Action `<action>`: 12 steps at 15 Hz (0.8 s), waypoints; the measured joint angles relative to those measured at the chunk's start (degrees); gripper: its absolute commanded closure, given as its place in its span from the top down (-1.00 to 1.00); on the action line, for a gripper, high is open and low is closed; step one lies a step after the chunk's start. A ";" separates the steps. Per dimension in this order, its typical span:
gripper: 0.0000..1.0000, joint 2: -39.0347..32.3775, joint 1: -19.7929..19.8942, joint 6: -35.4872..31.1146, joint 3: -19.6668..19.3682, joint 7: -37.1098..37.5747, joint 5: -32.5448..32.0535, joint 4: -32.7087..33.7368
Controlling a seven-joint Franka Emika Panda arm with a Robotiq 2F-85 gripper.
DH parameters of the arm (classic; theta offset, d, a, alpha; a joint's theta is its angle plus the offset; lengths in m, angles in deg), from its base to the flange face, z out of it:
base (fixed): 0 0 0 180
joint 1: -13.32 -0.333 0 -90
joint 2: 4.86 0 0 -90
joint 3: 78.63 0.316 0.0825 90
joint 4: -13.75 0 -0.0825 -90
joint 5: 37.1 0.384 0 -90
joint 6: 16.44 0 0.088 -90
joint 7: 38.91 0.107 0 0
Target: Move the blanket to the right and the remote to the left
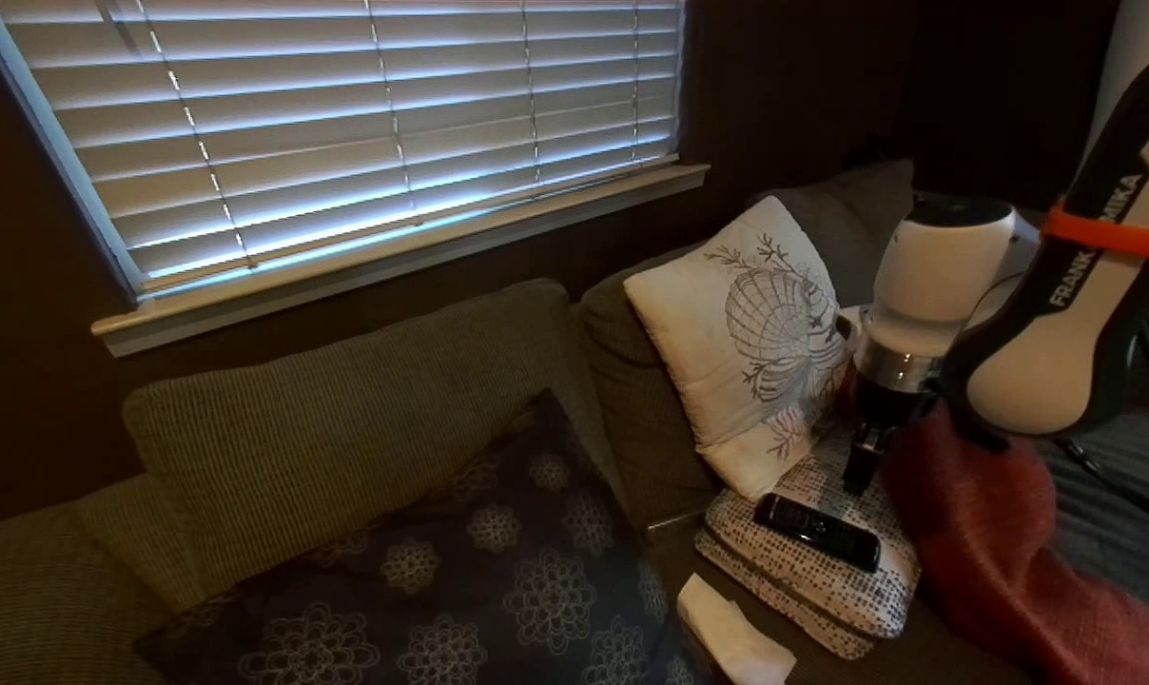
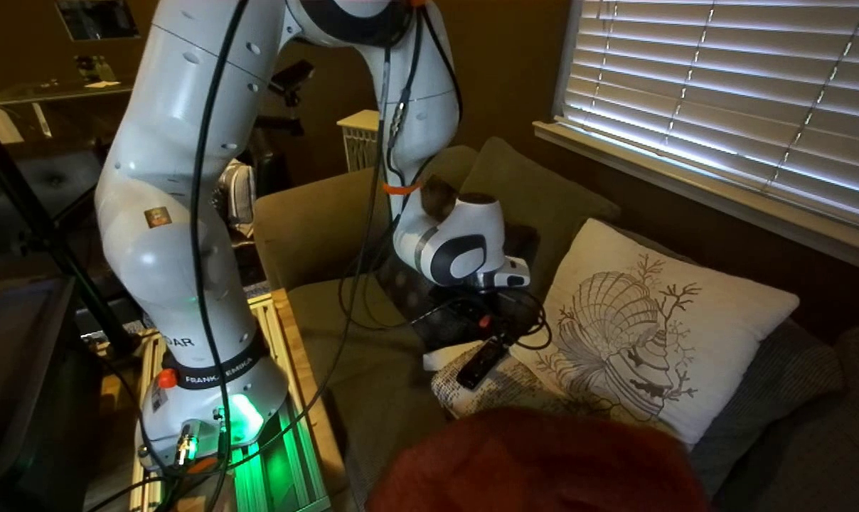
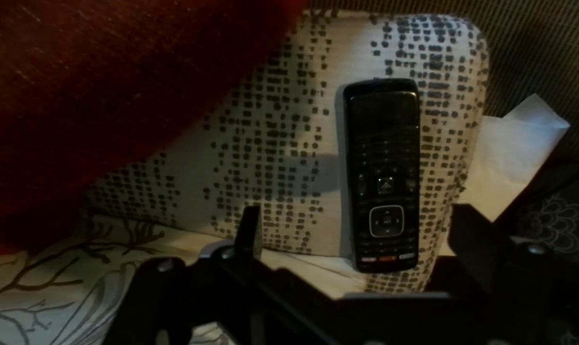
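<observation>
While the gripper hovers, the remote lies below, apart.

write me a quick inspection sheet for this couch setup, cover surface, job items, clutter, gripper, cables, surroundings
Surface: couch seat, bearing a speckled cushion
Remote: black, lying button side up on the speckled cushion
Blanket: red, beside the speckled cushion; whether it overlaps it, cannot tell
Clutter: white paper-like piece near the speckled cushion; shell-print pillow leaning; flower-print pillow
Gripper: jaws apart, remote seen between them in the wrist view, nothing held
Cables: black cables run along the arm, with loops near the gripper
Surroundings: window blinds lowered; green light on at the arm's base
</observation>
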 measured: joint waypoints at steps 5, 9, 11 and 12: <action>1.00 11.14 7.37 0.03 2.84 -2.00 0.00 -7.43; 1.00 18.56 14.02 0.36 6.37 -2.59 0.31 -11.72; 1.00 21.39 17.13 0.63 8.48 -2.62 1.19 -13.18; 1.00 22.65 18.63 0.76 9.65 -2.67 2.09 -13.81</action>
